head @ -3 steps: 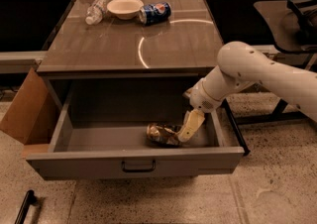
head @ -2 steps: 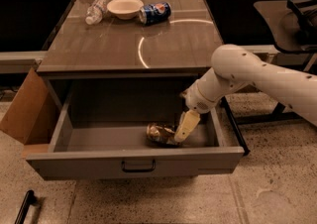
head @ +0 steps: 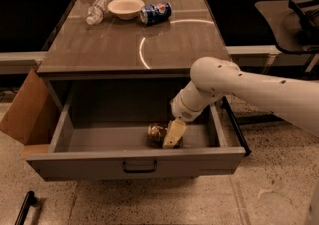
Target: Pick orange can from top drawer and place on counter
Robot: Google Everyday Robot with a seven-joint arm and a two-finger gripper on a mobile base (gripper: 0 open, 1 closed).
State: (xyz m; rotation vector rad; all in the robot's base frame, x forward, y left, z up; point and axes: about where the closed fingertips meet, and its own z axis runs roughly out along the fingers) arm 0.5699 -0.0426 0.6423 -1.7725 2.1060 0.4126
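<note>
The orange can point(head: 156, 133), small, shiny and wrinkly, lies on the floor of the open top drawer point(head: 134, 162), right of centre near the front panel. My gripper point(head: 172, 137) reaches down into the drawer from the right on the white arm and sits right at the can's right side, partly covering it. The counter point(head: 124, 45) is the glossy grey-brown top above the drawer, with a curved light reflection.
At the counter's back stand a white bowl point(head: 125, 6), a blue soda can point(head: 155, 13) on its side and a clear plastic bottle point(head: 96, 10). A cardboard flap point(head: 25, 109) leans at the drawer's left. A black bar point(head: 22, 208) lies on the floor.
The arm has shifted left and a little lower, bringing the gripper from beside the can to right against it. The can has not moved.
</note>
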